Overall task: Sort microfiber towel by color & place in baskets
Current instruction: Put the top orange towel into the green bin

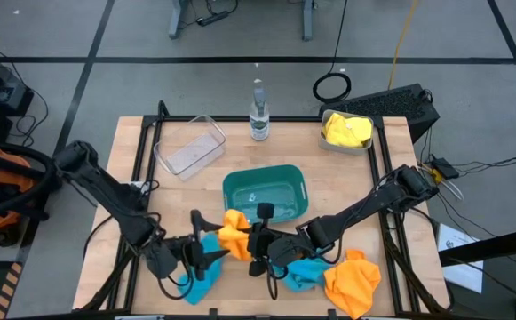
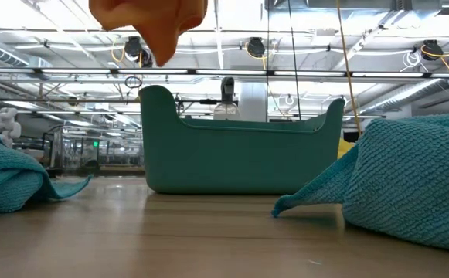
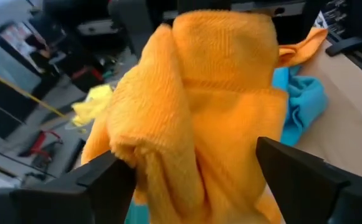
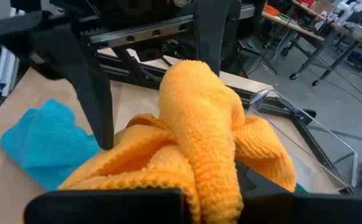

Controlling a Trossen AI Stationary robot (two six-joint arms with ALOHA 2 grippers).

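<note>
An orange microfiber towel [image 1: 234, 233] hangs lifted between my two grippers near the table's near edge; the low view shows the orange towel [image 2: 151, 23] clear of the tabletop. My right gripper [image 1: 250, 242] is shut on it. My left gripper [image 1: 211, 240] is open, and its fingers stand on either side of the towel's bunch [image 3: 193, 124]. One teal towel [image 1: 200, 277] lies on the table below the left gripper. Another teal towel [image 1: 305, 272] and a second orange towel [image 1: 353, 283] lie below the right arm. My right gripper [image 4: 212, 199] pinches a bunched fold of the orange towel [image 4: 199, 106] between its two fingers, coming level from the table's right side. The towel is lifted clear and bulges out past the fingers toward the left gripper. My left gripper [image 3: 190, 174] has the bunch filling the gap between its fingers [image 3: 109, 177]; whether they touch the cloth I cannot tell.
The teal basket [image 1: 298, 182] stands just beyond the grippers, mid-table. The clear basket [image 1: 189, 147] sits at far left. The pale grey basket [image 1: 364, 147] at far right holds a yellow towel [image 1: 346, 131]. A clear bottle [image 1: 258, 111] stands at the far edge.
</note>
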